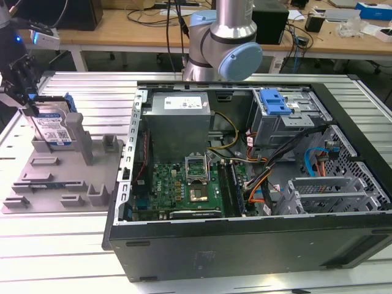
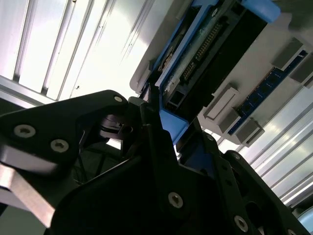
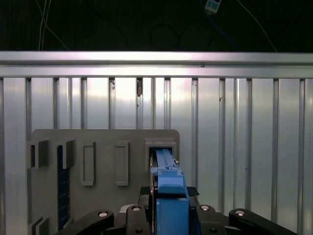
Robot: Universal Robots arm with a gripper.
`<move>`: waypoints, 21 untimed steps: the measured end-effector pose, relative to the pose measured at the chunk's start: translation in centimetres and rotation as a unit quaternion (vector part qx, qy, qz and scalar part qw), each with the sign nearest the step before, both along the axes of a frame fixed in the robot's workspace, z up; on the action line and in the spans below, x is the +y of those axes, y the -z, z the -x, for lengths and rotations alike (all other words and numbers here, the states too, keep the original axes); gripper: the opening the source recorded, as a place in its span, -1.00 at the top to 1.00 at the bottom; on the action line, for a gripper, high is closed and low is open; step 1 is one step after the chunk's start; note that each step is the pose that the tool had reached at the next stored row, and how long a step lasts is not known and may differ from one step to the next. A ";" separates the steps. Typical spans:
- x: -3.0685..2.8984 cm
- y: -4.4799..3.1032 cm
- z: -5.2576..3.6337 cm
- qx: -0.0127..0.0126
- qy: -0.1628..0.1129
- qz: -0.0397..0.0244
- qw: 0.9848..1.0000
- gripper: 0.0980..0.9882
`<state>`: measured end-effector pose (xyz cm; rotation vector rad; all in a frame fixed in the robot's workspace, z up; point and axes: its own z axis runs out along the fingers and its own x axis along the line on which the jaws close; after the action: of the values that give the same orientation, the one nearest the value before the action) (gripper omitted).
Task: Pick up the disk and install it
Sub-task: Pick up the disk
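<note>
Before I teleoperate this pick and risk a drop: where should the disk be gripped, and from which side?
The disk looks best taken by its top edge, pinched across its thin width, coming straight down. It stands on edge in the grey tray, whose posts box in its lower part. The gripper hangs at that edge.

No word or number can be read with certainty. The flat silver-metal disk with a blue plastic frame (image 1: 56, 125) stands on edge in the grey plastic tray with upright posts (image 1: 37, 184). It carries a blue-and-white paper label (image 1: 51, 130) with small dark marks, but they are too small to read. The grey metal power-supply box (image 1: 177, 131) sits inside the open black computer case (image 1: 245, 245). It has a white rectangular sticker (image 1: 183, 104) with fine dark lines of print, which are also not legible.
</note>
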<state>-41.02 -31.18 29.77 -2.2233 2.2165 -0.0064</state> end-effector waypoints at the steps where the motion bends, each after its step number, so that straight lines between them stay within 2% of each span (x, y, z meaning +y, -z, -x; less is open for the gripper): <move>1: 0.00 0.00 0.00 0.000 0.000 0.000 1.000 0.39; 8: 0.00 -0.10 0.00 0.000 0.000 0.000 1.000 0.39; 10: 0.00 -0.56 0.00 0.000 0.000 0.000 1.000 0.39; 18: 0.00 -3.64 0.00 0.000 0.000 0.000 1.000 0.39; 21: 0.00 -6.23 0.00 0.000 0.000 0.001 1.000 0.39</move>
<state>-41.02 -31.19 36.00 -2.2239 2.2170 -0.0078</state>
